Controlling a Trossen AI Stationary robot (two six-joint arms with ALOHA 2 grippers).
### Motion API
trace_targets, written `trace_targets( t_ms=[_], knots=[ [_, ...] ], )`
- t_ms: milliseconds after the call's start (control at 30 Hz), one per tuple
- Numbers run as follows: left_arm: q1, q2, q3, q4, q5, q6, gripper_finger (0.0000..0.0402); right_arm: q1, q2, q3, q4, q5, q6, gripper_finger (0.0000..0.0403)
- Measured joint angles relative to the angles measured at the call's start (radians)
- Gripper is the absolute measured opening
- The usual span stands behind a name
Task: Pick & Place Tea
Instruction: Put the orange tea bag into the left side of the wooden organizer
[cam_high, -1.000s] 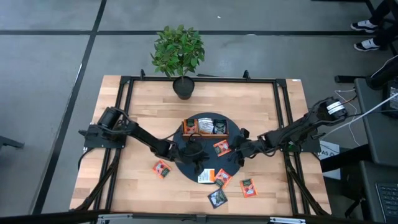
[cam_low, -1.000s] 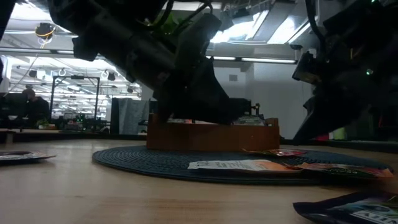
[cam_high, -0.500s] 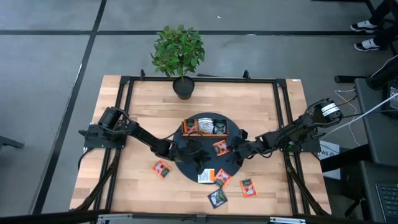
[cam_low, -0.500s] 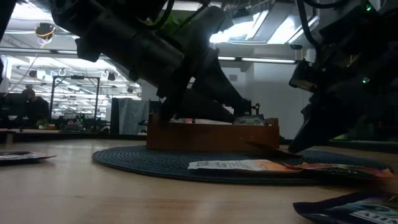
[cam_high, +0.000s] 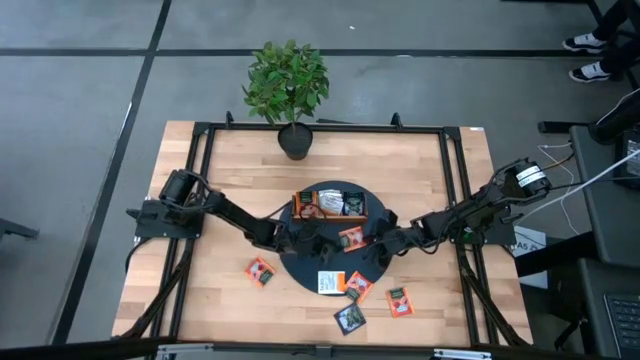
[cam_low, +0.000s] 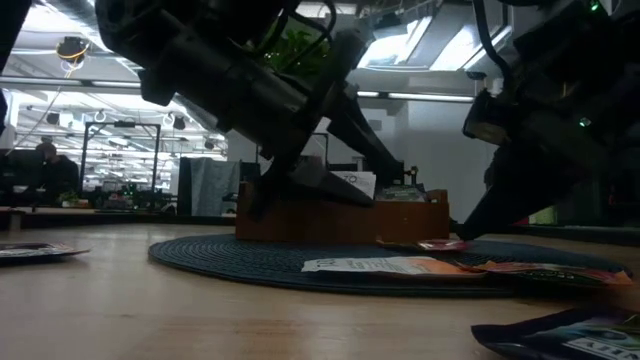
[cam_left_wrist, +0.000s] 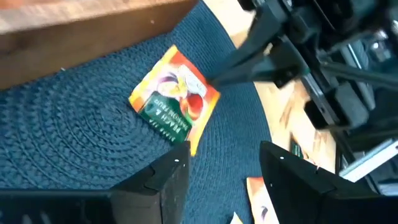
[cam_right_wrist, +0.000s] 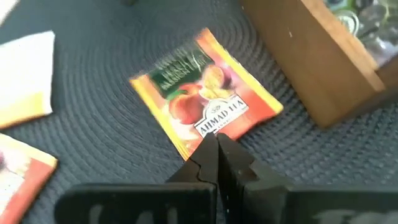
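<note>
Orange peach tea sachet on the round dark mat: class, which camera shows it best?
The right wrist view: the orange peach tea sachet fills it, label readable. Left wrist view shows it smaller; high view tiny; low view edge-on.

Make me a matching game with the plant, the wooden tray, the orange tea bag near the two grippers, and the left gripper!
Things:
1. potted plant
2. wooden tray
3. orange tea bag
4. left gripper

Descriptions:
A. fingers open, holding nothing
B. lying flat on the dark round mat, the shut right gripper at its edge
C. at the table's far edge
D. on the far part of the round mat, tea bags inside

Pairs: 1-C, 2-D, 3-B, 4-A
</note>
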Motion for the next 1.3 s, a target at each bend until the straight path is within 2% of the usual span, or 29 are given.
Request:
trace_targets(
  t_ms=[267, 500, 967, 1300],
  knots=[
    [-0.004, 0.016, -0.002, -0.007, -0.010, -0.031, 0.0187, 0.000, 0.023, 0.000, 0.020, 0.000, 0.030, 0.0002],
    [-0.008, 0.053, -0.001, 0.008, 0.004, -0.116, 0.0187, 0.000, 0.115, 0.006, 0.142, -0.026, 0.022, 0.0002],
    [0.012, 0.055, 0.000, 0.024, -0.017, -0.160, 0.0185, 0.000, 0.122, 0.040, 0.106, -0.048, -0.027, 0.0002],
    [0.038, 0.055, 0.000, 0.027, 0.017, -0.175, 0.0184, 0.000, 0.122, 0.040, 0.108, -0.049, -0.028, 0.0002]
  ],
)
